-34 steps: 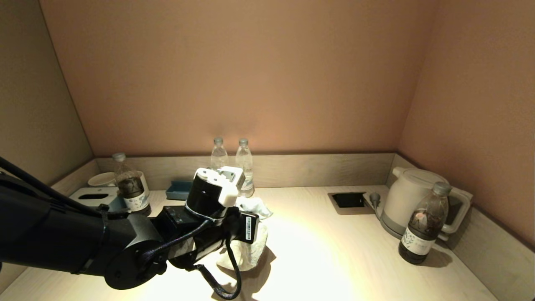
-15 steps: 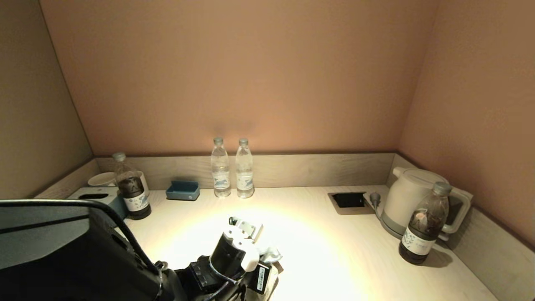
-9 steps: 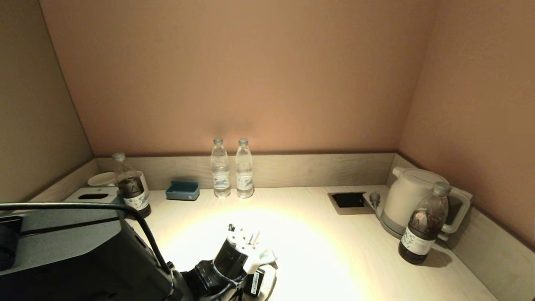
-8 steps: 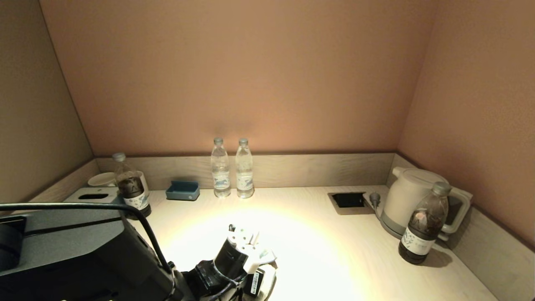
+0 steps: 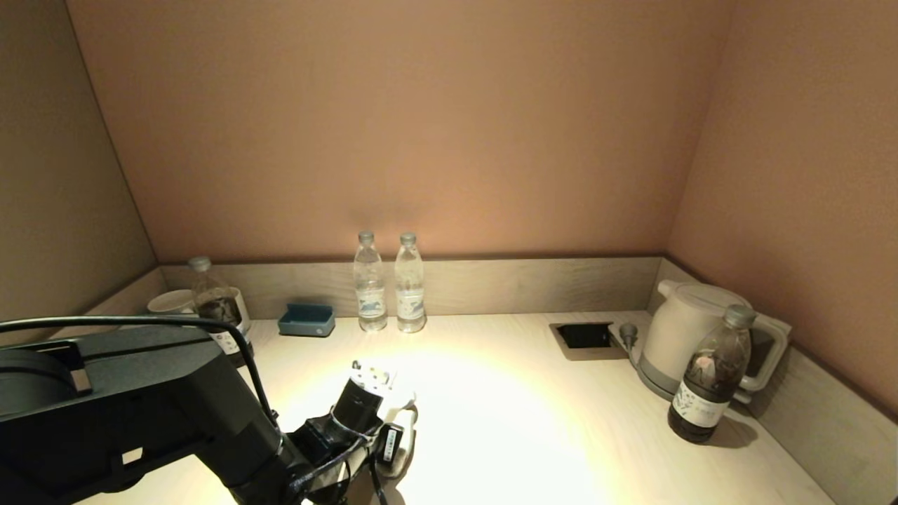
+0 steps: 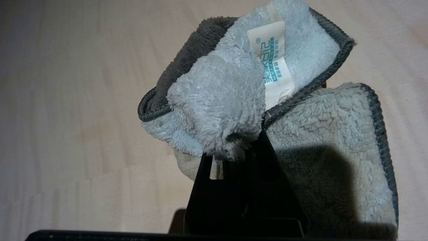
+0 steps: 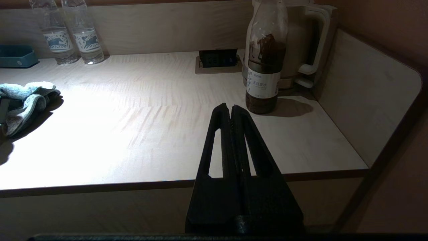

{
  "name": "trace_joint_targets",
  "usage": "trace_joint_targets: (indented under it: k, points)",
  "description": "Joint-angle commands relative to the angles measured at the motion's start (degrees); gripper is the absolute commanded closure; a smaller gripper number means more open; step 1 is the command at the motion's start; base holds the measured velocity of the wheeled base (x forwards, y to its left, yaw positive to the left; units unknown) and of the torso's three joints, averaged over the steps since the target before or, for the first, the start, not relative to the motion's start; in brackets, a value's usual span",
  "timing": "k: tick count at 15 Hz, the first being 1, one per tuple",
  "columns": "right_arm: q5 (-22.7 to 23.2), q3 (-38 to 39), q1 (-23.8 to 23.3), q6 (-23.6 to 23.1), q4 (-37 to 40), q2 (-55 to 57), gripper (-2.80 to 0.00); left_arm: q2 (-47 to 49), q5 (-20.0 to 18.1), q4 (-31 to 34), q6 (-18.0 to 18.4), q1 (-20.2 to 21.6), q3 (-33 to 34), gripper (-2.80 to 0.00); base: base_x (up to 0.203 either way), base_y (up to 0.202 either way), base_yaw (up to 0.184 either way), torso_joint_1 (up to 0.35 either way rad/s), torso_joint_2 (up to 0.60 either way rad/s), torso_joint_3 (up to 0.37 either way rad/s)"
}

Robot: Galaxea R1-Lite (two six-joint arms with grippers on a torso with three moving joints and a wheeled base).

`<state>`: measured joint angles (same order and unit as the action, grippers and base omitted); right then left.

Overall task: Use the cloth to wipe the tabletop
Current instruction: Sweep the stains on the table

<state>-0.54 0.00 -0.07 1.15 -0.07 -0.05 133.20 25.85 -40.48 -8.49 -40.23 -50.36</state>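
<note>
Near the worktop's (image 5: 533, 421) front-left edge, the left end effector (image 6: 230, 154) is clamped on the cloth's (image 6: 234, 100) bunched fold. The cloth looks soft, light and floppy. The right end effector (image 7: 230, 110) is closed, empty.

Small white sewn-in tag (image 6: 272, 63) with teal Chinese characters, not legible, on fluffy grey microfibre cloth (image 6: 227, 100), above the gripping fingers

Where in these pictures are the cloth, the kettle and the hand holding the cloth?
cloth (image 6: 230, 100): left wrist view, on its fluffy grey bunched middle.
kettle (image 5: 684, 330): head view, on its white body.
left gripper (image 6: 230, 155): left wrist view, at the fingertips, shut on the cloth.
</note>
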Motion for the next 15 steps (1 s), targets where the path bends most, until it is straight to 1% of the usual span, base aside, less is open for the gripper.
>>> trace_joint_targets:
  k: [1, 2, 3, 4, 5, 7, 9, 10, 13, 15]
  points:
    - [0.01, 0.00, -0.10, 0.00, -0.01, 0.05, 0.00, 0.62, 0.43, 0.12, 0.46, 2.10, 0.32, 0.00, 0.000, 0.000, 0.000, 0.000, 0.00, 0.000]
    - [0.01, 0.00, -0.01, 0.00, -0.01, 0.05, 0.00, 0.47, 0.85, 0.14, 0.83, 2.53, 0.38, 0.00, 0.000, 0.000, 0.000, 0.000, 0.00, 0.000]
    - [0.01, 0.00, -0.10, 0.00, -0.01, 0.05, 0.00, 0.19, 1.75, 0.09, 1.65, 4.22, 0.58, 0.00, 0.000, 0.000, 0.000, 0.000, 0.00, 0.000]
    - [0.01, 0.00, -0.10, 0.00, -0.01, 0.05, 0.00, -0.14, 2.36, 0.06, 2.29, 4.79, 0.76, 0.00, 0.000, 0.000, 0.000, 0.000, 0.00, 0.000]
    - [0.01, 0.00, -0.01, 0.00, -0.01, 0.05, 0.00, -0.80, 2.71, 0.10, 2.89, 6.71, 1.02, 0.00, 0.000, 0.000, 0.000, 0.000, 0.00, 0.000]
    - [0.01, 0.00, -0.10, 0.00, -0.01, 0.05, 0.00, -1.84, 3.27, 0.08, 4.37, 9.21, 1.74, 0.00, 0.000, 0.000, 0.000, 0.000, 0.00, 0.000]
    - [0.01, 0.00, -0.01, 0.00, -0.01, 0.05, 0.00, -2.40, 6.33, 0.06, 6.43, 13.12, 2.78, 0.00, 0.000, 0.000, 0.000, 0.000, 0.00, 0.000]
    - [0.01, 0.00, -0.01, 0.00, -0.01, 0.05, 0.00, -3.20, 6.83, 0.05, 7.18, 14.66, 4.14, 0.00, 0.000, 0.000, 0.000, 0.000, 0.00, 0.000]
    - [0.01, 0.00, -0.01, 0.00, -0.01, 0.05, 0.00, -5.47, 7.70, 0.32, 7.99, 16.00, 6.97, 0.00, 0.000, 0.000, 0.000, 0.000, 0.00, 0.000]
    - [0.01, 0.00, -0.10, 0.00, -0.01, 0.05, 0.00, -9.11, 8.50, 0.53, 8.06, 15.94, 12.56, 0.00, 0.000, 0.000, 0.000, 0.000, 0.00, 0.000]
